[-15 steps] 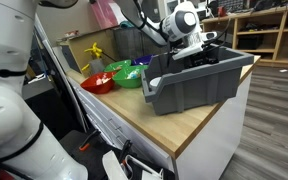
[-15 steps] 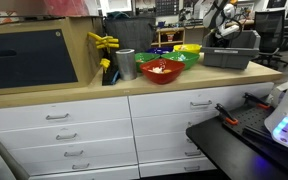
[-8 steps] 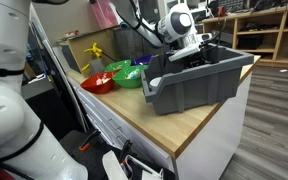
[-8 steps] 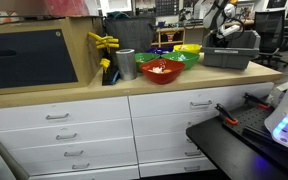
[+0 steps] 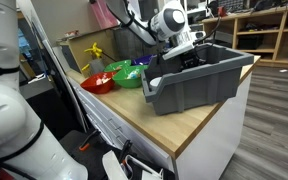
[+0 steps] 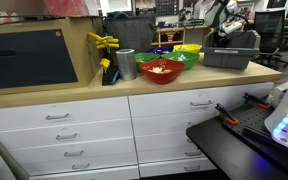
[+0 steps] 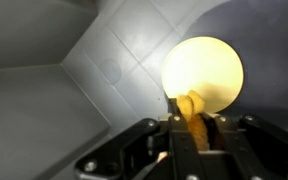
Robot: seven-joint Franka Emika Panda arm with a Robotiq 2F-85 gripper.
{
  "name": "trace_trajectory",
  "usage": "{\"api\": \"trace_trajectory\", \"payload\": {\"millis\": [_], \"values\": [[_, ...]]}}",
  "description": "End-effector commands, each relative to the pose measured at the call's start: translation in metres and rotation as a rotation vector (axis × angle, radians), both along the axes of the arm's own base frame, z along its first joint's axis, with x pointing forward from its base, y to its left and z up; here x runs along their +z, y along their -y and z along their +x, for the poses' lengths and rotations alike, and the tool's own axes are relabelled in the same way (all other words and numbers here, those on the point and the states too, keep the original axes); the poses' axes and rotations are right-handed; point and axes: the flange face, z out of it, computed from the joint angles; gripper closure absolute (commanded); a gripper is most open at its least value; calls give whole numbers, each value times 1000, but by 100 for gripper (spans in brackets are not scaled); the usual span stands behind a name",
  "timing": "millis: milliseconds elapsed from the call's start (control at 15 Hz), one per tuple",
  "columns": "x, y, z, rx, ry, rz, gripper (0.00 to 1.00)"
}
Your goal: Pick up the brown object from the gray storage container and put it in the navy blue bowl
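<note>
The gray storage container [image 5: 206, 85] stands on the wooden counter and also shows in the other exterior view [image 6: 230, 58]. My gripper [image 5: 187, 58] hangs over its rear part near the bowls, small in the far exterior view [image 6: 224, 38]. In the wrist view the gripper [image 7: 194, 128] is shut on the brown object [image 7: 191, 106], an orange-brown lumpy piece held above the gray container floor [image 7: 74, 90]. A round pale yellow thing [image 7: 204, 68] lies below it. The navy blue bowl [image 5: 142, 63] sits behind the green bowl, and shows in the other exterior view too [image 6: 163, 52].
A red bowl [image 5: 97, 83] and a green bowl [image 5: 129, 77] stand beside the container on the counter [image 5: 174, 125]. A yellow-green bowl [image 6: 188, 49], a metal can [image 6: 125, 64] and yellow tools [image 6: 105, 43] stand further along. A dark cabinet [image 6: 29, 58] fills the counter's end.
My gripper has moved sideways toward the bowls' end of the container and slightly up, and has closed on the brown object. The bowls and container have not moved.
</note>
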Motion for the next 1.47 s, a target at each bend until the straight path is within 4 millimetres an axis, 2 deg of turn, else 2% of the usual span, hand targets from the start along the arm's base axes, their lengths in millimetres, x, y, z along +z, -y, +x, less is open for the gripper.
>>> {"api": "trace_trajectory", "payload": {"millis": [0, 267, 533, 933, 1133, 1400], "values": [[34, -13, -13, 21, 24, -1, 98], [68, -23, -13, 3, 57, -12, 98], [100, -40, -24, -37, 6, 17, 98], [146, -79, -46, -78, -80, 58, 98], [158, -100, -54, -98, -117, 103, 98], [163, -136, -63, -98, -171, 231, 98]]}}
